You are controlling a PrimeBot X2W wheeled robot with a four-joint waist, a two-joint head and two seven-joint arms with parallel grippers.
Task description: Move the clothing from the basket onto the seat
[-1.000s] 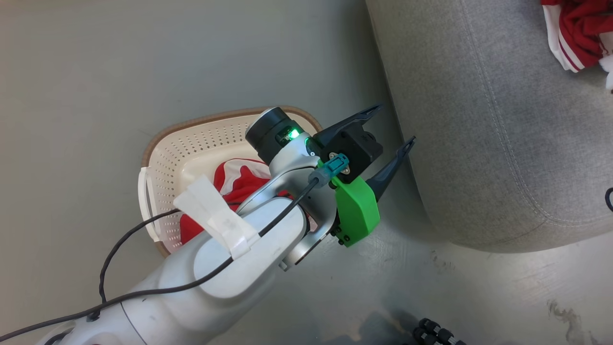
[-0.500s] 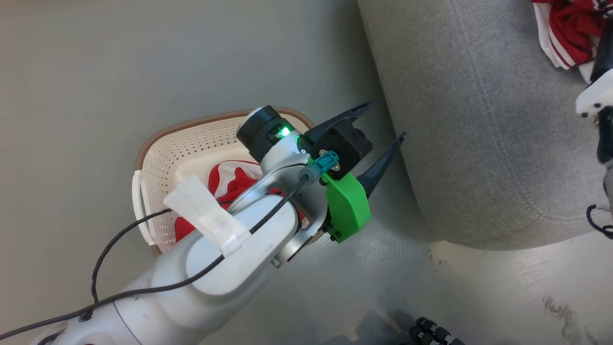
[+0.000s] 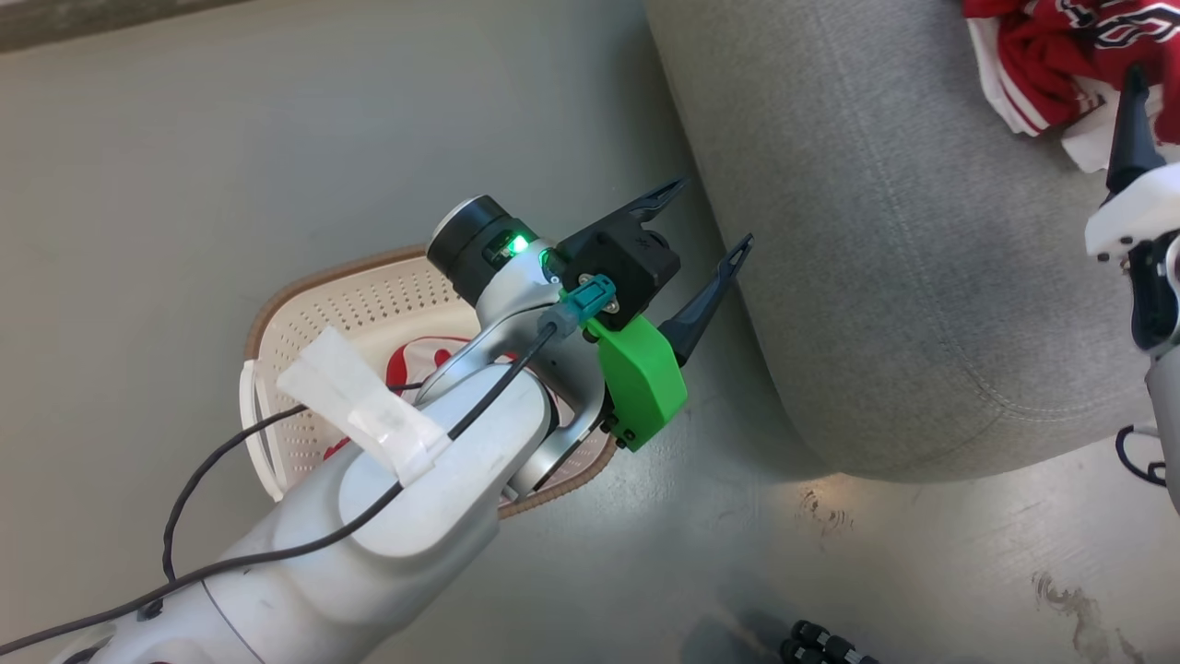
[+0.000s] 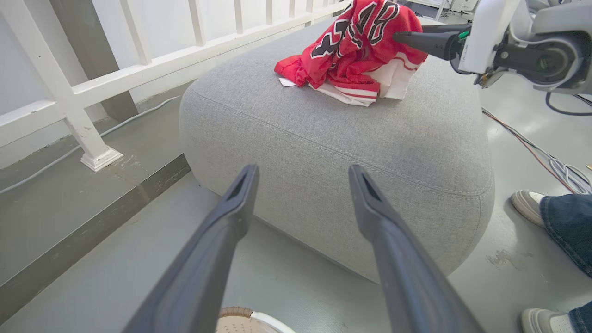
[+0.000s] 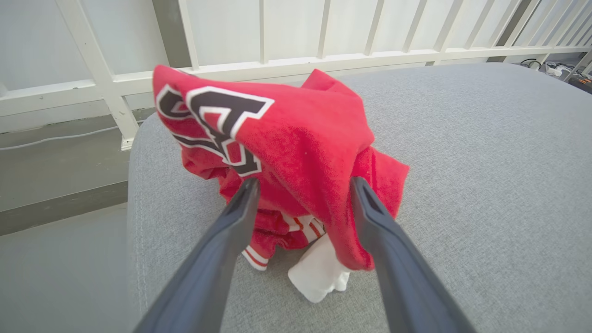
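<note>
Progress looks about half: one jersey (image 5: 277, 152) lies heaped on the seat (image 4: 333, 138) — a second jersey (image 3: 406, 355) sits in the basket (image 3: 369, 295). Fingers apart, empty, on both: right gripper (image 5: 304, 181) at the heap, left gripper (image 3: 711, 213) over floor (image 3: 277, 138) beside the seat.

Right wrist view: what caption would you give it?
Open right gripper facing a lettered red garment heaped on the grey seat.

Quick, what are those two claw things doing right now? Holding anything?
Left gripper: open, holding nothing.
Right gripper: open, beside the red lettered fabric jersey on the grey upholstered seat.
</note>
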